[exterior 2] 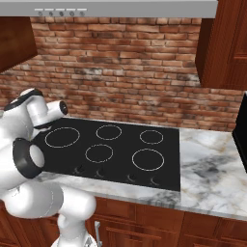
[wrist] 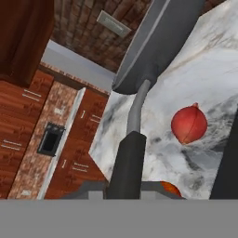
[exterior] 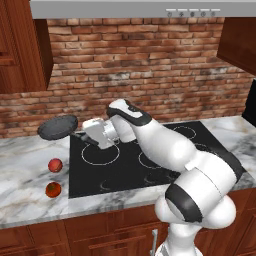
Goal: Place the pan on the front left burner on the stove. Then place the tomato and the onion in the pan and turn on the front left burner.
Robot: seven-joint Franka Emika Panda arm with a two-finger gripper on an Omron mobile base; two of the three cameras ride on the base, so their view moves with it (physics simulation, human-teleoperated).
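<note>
Gripping the pan by its handle, apparently, the jaws hold it above the counter.

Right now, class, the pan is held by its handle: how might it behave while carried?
The pan hangs off a long handle, so it will probably sag or twist in the fingers. It looks stiff. The onion and tomato are round and likely to roll inside it later.
</note>
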